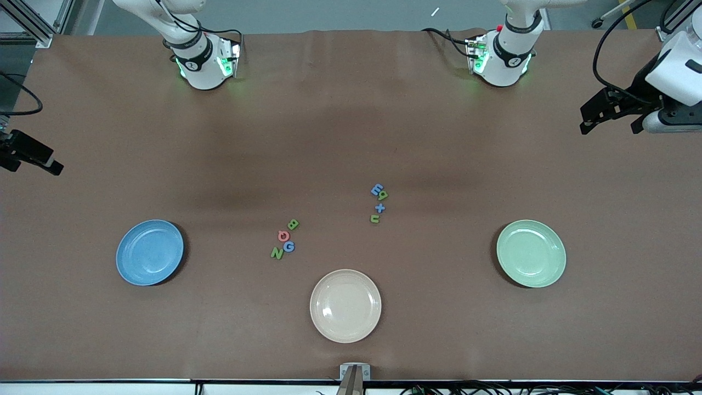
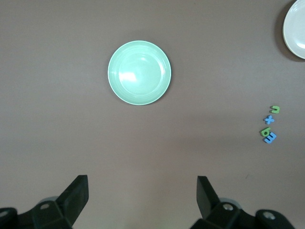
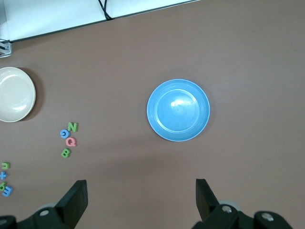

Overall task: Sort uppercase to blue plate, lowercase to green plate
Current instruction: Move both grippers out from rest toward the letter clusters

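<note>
Nothing is sorted yet: all eight foam letters lie on the bare table (image 1: 351, 109) and all three plates are empty.

The uppercase cluster sits near the middle of the table, toward the right arm's end: green B (image 1: 293, 224), the red round letter (image 1: 283, 236), blue G (image 1: 289, 247) and green N (image 1: 277, 253), close together, some touching. The blue plate (image 1: 149, 252) lies well apart from them, farther toward the right arm's end.

The lowercase cluster lies in a short line toward the left arm's end of the middle: blue m (image 1: 376, 190) and the green q-like letter (image 1: 383, 195) touching, then blue x (image 1: 379, 208) and green u (image 1: 374, 219), each nearer the front camera than the one before. The green plate (image 1: 531, 253) is well apart, toward the left arm's end. A beige plate (image 1: 345, 305) sits nearest the front camera, between the two clusters, and plays no part.

The left claw (image 2: 142, 191) hangs high over the table close to the green plate, fingers spread wide and holding nothing. The right claw (image 3: 141, 193) hangs likewise close to the blue plate, also wide open and empty. Both arms wait.

By my judgement, all eight placements remain to be done.
</note>
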Motion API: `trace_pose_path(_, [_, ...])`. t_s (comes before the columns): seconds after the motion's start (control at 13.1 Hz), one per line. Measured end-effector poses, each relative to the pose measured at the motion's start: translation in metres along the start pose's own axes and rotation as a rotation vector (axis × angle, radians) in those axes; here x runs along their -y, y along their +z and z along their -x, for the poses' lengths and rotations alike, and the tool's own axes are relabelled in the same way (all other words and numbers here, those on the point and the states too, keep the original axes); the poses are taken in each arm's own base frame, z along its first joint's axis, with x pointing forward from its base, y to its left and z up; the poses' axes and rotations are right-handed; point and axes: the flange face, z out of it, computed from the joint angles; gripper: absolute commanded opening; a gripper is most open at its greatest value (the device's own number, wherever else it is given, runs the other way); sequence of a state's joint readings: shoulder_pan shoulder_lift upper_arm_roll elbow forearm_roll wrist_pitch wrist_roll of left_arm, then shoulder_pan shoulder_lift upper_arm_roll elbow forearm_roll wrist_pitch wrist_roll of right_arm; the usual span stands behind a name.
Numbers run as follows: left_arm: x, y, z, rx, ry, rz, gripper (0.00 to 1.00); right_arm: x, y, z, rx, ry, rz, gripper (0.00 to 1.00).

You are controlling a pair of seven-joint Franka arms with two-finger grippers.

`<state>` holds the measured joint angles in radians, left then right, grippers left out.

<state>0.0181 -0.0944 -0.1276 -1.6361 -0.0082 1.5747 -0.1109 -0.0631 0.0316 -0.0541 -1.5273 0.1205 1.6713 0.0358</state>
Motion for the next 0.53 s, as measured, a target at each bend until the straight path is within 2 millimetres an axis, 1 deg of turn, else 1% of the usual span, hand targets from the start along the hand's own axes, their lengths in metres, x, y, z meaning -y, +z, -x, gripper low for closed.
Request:
trace_pose_path(0.08, [0.000,0.000,0.000,0.004,0.000,0.000,1.00,0.002,0.000,0.000,-0.001,-0.008,0.008,1.00])
trace_pose_path(0.15, [0.000,0.000,0.000,0.006,0.001,0.000,1.00,0.009,-0.001,0.000,-0.004,-0.026,0.030,1.00])
trace_pose_path(0.38, [-0.002,-0.007,0.000,0.015,0.019,-0.014,1.00,0.044,-0.003,0.004,-0.018,-0.116,0.131,1.00])
trace_pose_path(0.46, [-0.008,-0.006,0.000,0.029,0.032,-0.017,1.00,0.056,-0.003,0.005,-0.023,-0.145,0.158,1.00])
trace_pose_path(0.53, [-0.019,-0.001,-0.002,0.041,0.052,-0.018,1.00,0.067,-0.004,0.007,-0.027,-0.167,0.170,1.00])
